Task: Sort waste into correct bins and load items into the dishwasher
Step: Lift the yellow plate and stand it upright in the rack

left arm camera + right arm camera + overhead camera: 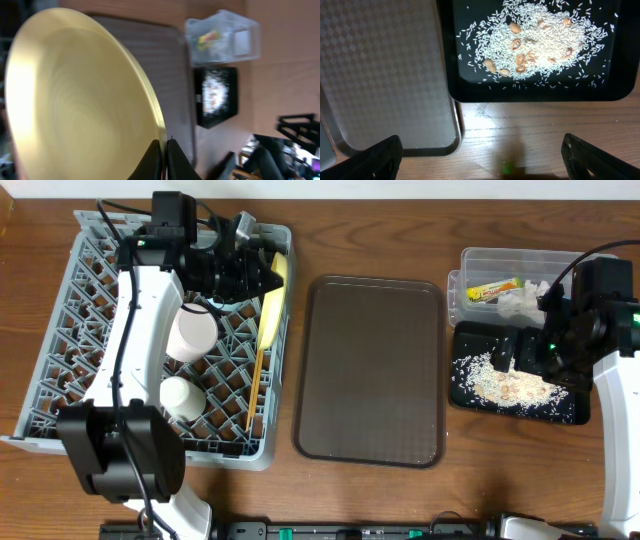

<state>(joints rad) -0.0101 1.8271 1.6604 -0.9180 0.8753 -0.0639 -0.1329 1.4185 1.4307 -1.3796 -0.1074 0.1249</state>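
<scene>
Gripping the yellow plate (275, 295) by its rim with the left gripper (163, 156) pinched closed, on edge at the far right side of the rack (60, 330), long axis near-to-far (right gripper (482, 160) spread wide, empty, well apart above the black tray (470, 85)).

Overhead looks straight down; left wrist close on plate (80, 100); right wrist over black tray (530, 94).

Brown wooden table (380, 220): large square grey plastic dish rack (230, 395) sits left, dark brown rectangular serving tray (372, 370) centre, clear rectangular plastic tub (500, 255) far right, shallow black rectangular tray (570, 408) just nearer.
</scene>
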